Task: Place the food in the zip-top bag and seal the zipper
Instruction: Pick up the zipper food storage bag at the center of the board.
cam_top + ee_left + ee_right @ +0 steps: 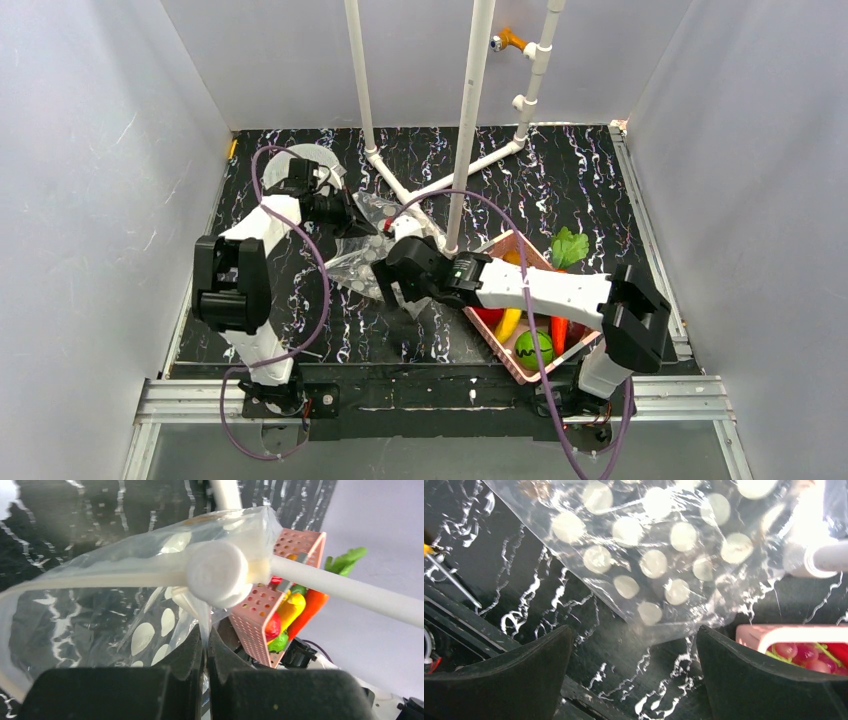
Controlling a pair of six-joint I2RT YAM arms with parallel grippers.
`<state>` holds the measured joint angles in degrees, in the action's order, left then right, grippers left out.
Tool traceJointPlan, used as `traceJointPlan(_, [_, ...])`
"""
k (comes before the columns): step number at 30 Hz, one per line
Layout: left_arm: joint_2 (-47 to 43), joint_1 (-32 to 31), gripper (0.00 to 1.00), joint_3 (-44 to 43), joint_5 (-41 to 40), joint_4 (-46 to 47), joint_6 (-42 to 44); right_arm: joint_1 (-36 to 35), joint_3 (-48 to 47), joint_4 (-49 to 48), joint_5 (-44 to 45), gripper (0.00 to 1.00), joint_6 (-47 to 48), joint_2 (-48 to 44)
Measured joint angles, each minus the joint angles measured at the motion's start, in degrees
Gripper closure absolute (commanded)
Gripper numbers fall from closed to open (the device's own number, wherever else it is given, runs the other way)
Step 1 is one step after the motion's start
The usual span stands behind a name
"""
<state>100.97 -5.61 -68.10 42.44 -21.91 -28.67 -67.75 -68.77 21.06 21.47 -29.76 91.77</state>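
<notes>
The zip-top bag [362, 262], clear with white dots, hangs from my left gripper over the black table. My left gripper [205, 632] is shut on a fold of its film, and the bag [150, 605] billows up in front of it. A thicker clear band along the bag's upper edge looks like the zipper [100, 580]. My right gripper [634, 630] is open, just short of the bag's near edge [649, 555], and holds nothing. The food is in the pink basket [505, 350]: banana [292, 607], carrot [311, 609], a red piece [272, 626] and a green piece [533, 347].
A white pipe frame [468, 120] stands on the table just behind the bag, its capped end [217, 572] right in front of my left gripper. A grey-white spool [310, 158] sits at the back left. Grey walls enclose the table.
</notes>
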Motion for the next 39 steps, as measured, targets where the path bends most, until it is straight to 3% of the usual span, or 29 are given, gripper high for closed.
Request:
traceJointPlan(5, [-5.25,-1.57,1.0,1.03,0.55,0.81,-2.05,-4.33,-4.55,-0.61,5.16,0.0,6.4,2.6])
traceJointPlan(8, [-11.02,-2.23,1.0,6.23,0.11,2.03,-6.58,-8.9,-4.83,-1.75,8.07,0.0,9.9,2.6])
traceJointPlan(11, [-20.9,-2.27,1.0,13.7,-1.33,2.23,-12.31,-11.76,-2.89,-4.0,8.31,0.0,12.46,1.88])
traceJointPlan(15, [-42.66,-2.84,1.0,23.26,-6.25,3.8,-24.33,-14.36,8.04,-12.74,6.78,0.0,18.64,-2.89])
traceJointPlan(18, [-51.06,-3.17,1.0,26.69,-8.61,4.11,-31.5,-17.79,12.33,-17.35,6.78,0.0,22.82,-4.44])
traceJointPlan(27, [-56.11,-3.26,1.0,28.44,-12.55,-2.45,-44.85,-22.6,12.7,-26.14,15.52,0.0,30.01,-4.31])
traceJointPlan(36, [-62.47,-3.26,1.0,27.85,-16.2,-11.28,-53.66,-25.9,11.06,-31.74,17.73,0.0,38.6,0.46])
traceJointPlan(39, [-63.67,-3.26,1.0,27.74,-17.33,-13.16,-54.75,-26.91,9.33,-32.65,20.0,0.16,40.87,3.04])
